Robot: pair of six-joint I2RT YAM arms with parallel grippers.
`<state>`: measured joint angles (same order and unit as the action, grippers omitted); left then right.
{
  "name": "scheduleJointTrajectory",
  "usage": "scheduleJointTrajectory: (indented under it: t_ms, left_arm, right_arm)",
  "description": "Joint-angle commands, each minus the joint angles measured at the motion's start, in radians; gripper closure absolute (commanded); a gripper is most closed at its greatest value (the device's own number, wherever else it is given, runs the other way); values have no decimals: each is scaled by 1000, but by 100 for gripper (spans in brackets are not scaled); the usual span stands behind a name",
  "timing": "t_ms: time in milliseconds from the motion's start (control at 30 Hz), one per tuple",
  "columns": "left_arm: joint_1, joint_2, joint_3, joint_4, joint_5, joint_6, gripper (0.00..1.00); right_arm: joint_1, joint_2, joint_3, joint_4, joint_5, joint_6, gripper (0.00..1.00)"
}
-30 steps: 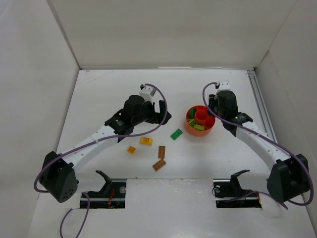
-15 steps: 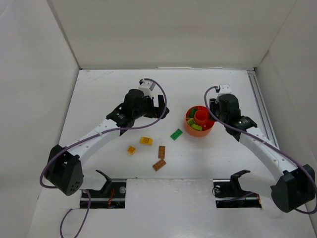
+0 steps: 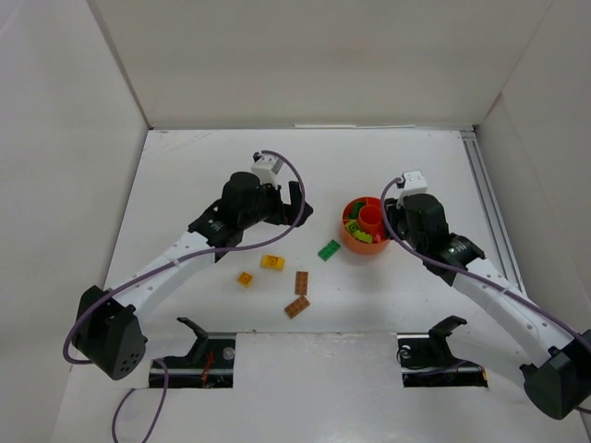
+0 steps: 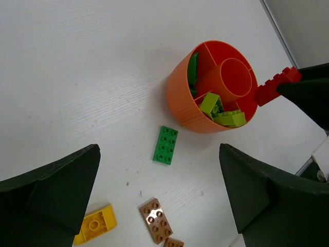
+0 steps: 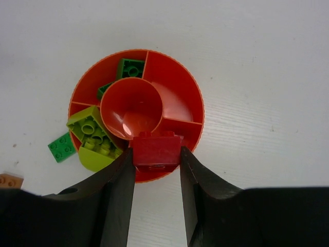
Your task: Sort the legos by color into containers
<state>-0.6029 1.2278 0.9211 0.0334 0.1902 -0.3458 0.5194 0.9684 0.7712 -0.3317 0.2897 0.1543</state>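
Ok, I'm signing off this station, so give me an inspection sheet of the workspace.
Surface: white table, no spills seen.
Job's things: orange bowl holds lime bricks and a green piece; loose on the table: green brick, two yellow bricks, two brown bricks.
Clutter: nothing seen.
Grippers: left gripper open, empty; right gripper shut on a red brick by the bowl's rim.
Cables: purple cables run along both arms.
Surroundings: white walls on three sides.

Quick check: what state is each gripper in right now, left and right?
Left gripper: open, holding nothing.
Right gripper: closed on a red brick.
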Motion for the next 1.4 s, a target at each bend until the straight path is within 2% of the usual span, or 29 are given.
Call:
scheduleJointTrajectory:
  t_ms: [0, 267, 1367]
  left_arm:
    - [0, -54, -21, 28, -5, -32, 0]
    - [0, -116, -65, 37, -38, -59, 0]
    - [0, -134, -56, 10, -66, -59, 0]
  right_arm:
    - [10, -25, -18, 42, 51, 5, 82]
    - [19, -34, -18, 42, 74, -4, 82]
    - [19, -34, -24, 47, 107, 14, 82]
